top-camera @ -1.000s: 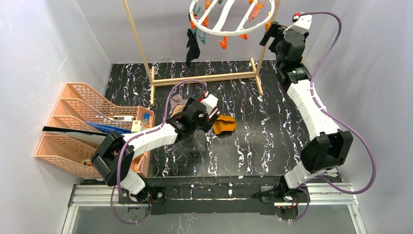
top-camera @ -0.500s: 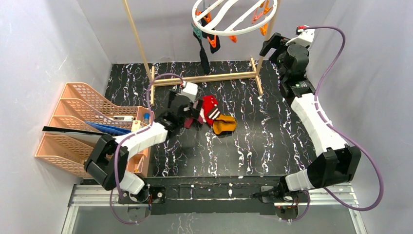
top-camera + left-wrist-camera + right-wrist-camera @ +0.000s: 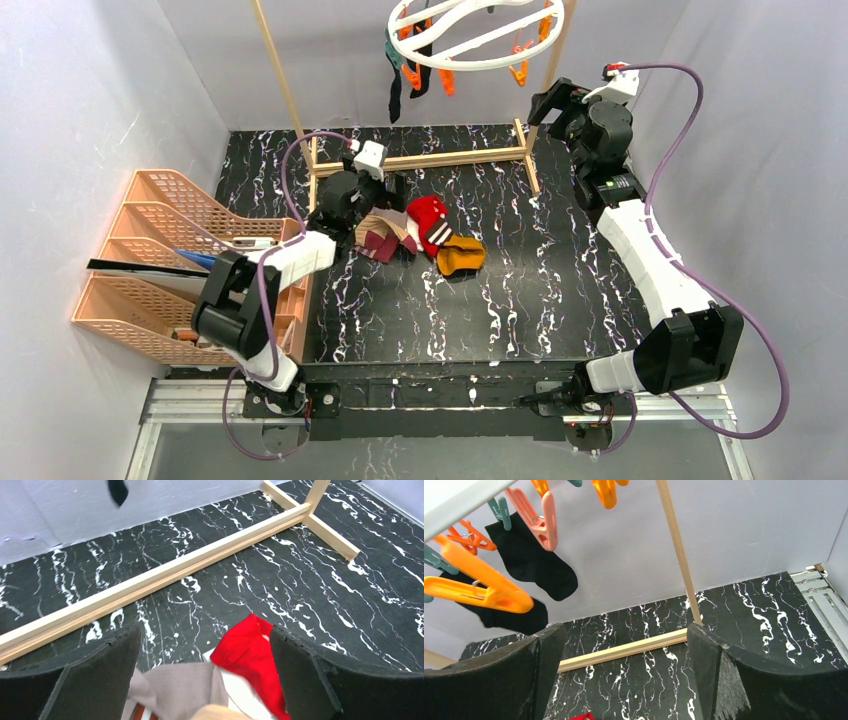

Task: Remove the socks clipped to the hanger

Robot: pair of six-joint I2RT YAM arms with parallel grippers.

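Since the earlier frames, the left gripper has been drawn back from over the sock pile towards the far left, so that the red sock is now uncovered. The hanger has been swung and tilted, and it is seen higher in the top view.

At the far left, orange file trays are stood against the wall. Just beside them, the left gripper is held well above the table, pointed at the base bar of the wooden frame. Its jaws are spread wide and nothing is gripped between them.

Directly under and ahead of it, a heap of loose socks is laid on the table. A grey-beige sock and a maroon sock are nearest the gripper. The red sock with white stripes is to their right, and a mustard sock is touching the red one on its near side.

Above the frame, the hanger is hung at a tilt. Two black socks are hung from the clothespins on its left side. The other orange and teal pegs are seen dangling bare.

At the right, the right gripper is raised just beside the hanger's right rim and apart from it. Its jaws are fully parted and nothing is held.
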